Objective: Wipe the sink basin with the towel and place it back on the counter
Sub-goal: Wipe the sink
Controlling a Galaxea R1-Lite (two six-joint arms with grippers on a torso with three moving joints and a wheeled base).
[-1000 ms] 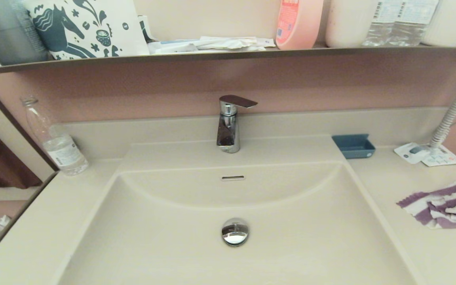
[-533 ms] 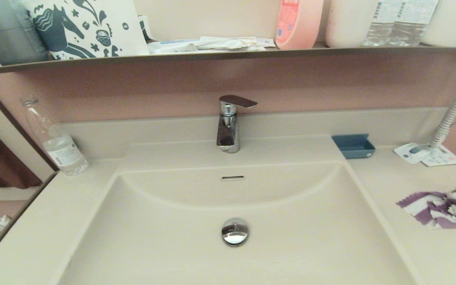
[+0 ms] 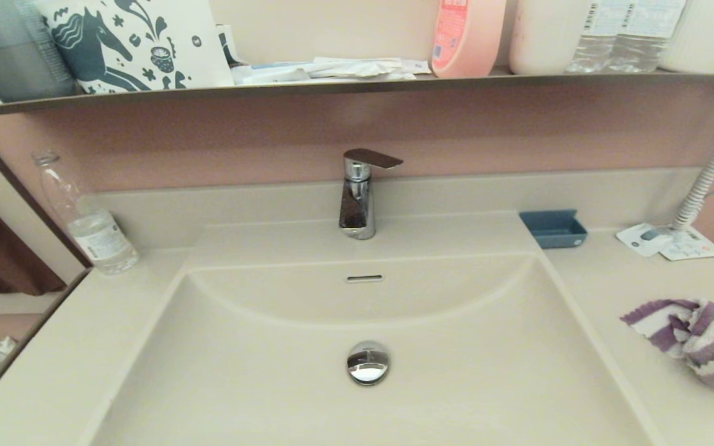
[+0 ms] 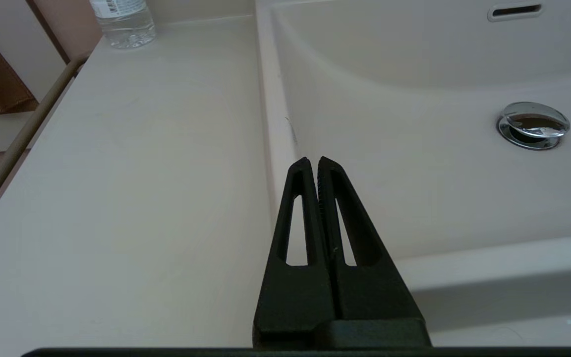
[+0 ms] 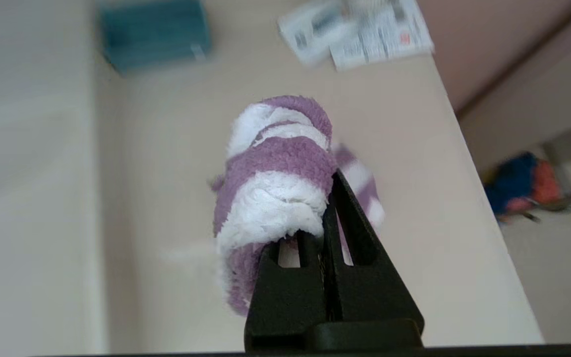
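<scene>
The purple-and-white striped towel (image 3: 701,337) is bunched up at the right edge of the head view, over the counter (image 3: 605,291) to the right of the sink basin (image 3: 307,384). In the right wrist view my right gripper (image 5: 326,198) is shut on the towel (image 5: 275,163), which hangs from it in a wad above the counter (image 5: 166,198). The basin is bare, with its chrome drain plug (image 3: 367,362) and overflow slot (image 3: 364,278). My left gripper (image 4: 314,161) is shut on nothing, parked over the basin's left rim (image 4: 270,124).
A chrome faucet (image 3: 358,193) stands behind the basin. A small blue tray (image 3: 553,228) and leaflets (image 3: 667,241) lie at the back right of the counter. A water bottle (image 3: 87,223) stands at the back left. A shelf (image 3: 357,83) above carries bottles and a horse-print bag.
The towel has been lowered toward the counter: its held part has come down and bunched toward the right edge, with only its left corner still where it lay.
</scene>
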